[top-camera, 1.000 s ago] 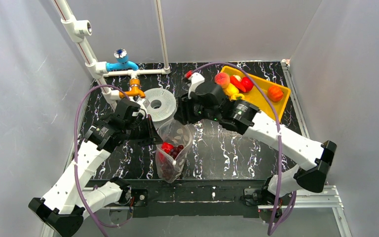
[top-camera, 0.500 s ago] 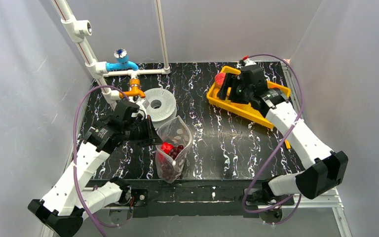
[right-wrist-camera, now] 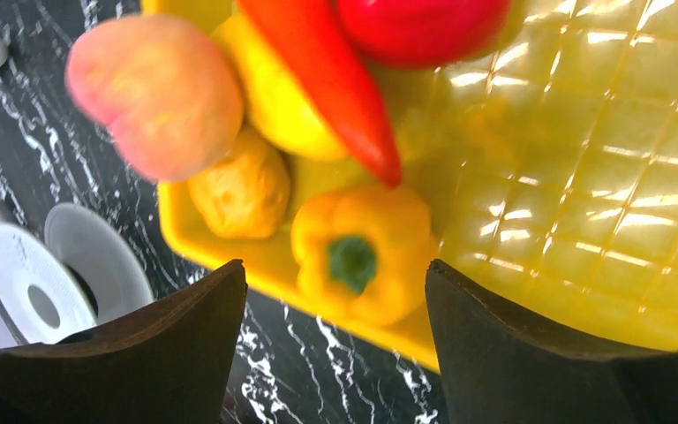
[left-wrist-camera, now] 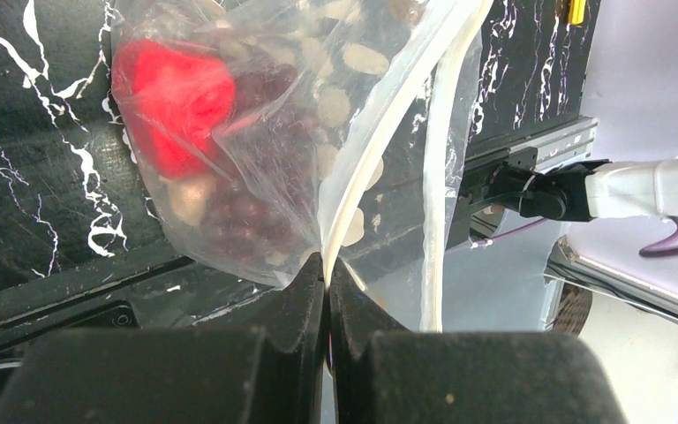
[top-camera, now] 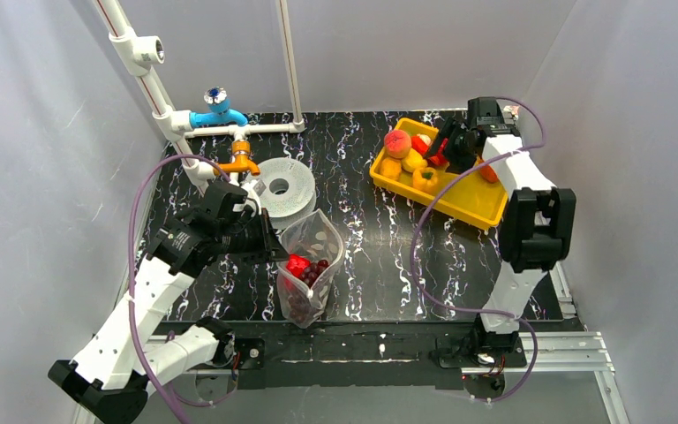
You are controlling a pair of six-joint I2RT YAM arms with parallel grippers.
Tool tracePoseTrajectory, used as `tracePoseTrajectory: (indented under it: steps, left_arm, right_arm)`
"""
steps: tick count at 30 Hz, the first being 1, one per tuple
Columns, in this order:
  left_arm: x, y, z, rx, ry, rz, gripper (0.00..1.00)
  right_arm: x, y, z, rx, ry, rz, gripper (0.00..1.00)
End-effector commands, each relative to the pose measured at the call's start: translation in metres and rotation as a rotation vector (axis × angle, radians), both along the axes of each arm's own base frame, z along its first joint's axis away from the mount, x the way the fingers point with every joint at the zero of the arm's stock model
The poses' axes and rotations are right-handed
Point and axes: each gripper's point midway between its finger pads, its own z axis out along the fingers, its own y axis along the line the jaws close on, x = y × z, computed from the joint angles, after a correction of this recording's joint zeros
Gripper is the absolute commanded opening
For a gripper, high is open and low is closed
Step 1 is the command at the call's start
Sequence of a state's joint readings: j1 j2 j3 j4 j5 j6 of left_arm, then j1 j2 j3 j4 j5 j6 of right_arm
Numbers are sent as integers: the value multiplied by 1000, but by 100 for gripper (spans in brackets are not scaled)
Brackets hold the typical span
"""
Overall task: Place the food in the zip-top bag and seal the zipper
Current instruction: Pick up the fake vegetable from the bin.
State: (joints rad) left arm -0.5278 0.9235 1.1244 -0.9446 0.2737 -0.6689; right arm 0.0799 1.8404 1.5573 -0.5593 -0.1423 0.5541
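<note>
Under the right gripper point(right-wrist-camera: 334, 276), jaws spread, sits a yellow pepper point(right-wrist-camera: 364, 231); left gripper point(left-wrist-camera: 327, 267) pinches the zip-top bag point(left-wrist-camera: 265, 132)

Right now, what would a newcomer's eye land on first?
The yellow tray at the far right, holding bright toy food, under the open right gripper. The zip-top bag near centre, its mouth edge pinched by the left gripper, a red toy and grapes inside.

White arms point(top-camera: 146, 296), black joints point(top-camera: 537, 228), purple cables point(top-camera: 134, 256)

Top camera overlooks the table point(top-camera: 380, 256); left wrist view hugs zip-top bag point(left-wrist-camera: 256, 115); right looks down on tray point(right-wrist-camera: 583, 177).
</note>
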Motion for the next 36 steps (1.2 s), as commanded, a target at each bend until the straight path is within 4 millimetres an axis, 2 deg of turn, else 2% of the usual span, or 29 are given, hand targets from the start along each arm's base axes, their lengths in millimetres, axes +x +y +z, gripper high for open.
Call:
tracePoseTrajectory:
  steps: [1,5,11,17,24,27,30,36]
  left_arm:
    - [-7,4,4,5,-12,-15,0]
    - [-8,6,3,15,-9,-11,0]
    - [-7,5,4,19,-6,-13,0]
    - [-5,3,5,13,-1,-12,0]
    - [-6,4,5,14,-1,-11,0]
    - [-6,4,5,15,-1,-10,0]
    - [-5,3,5,14,3,-12,0]
    - [-3,2,6,17,5,-17,0]
  right_arm:
    - [24,-1,9,65,-11,26,81]
    - [38,-6,-1,110,-14,37,82]
    - [54,8,-2,188,-57,109,82]
    - [62,16,-6,236,-59,132,76]
    - [70,14,-16,226,-54,121,72]
    - [72,14,-24,225,-40,120,66]
    - [74,9,-31,224,-27,106,57]
    - [73,-3,-28,182,-30,85,27]
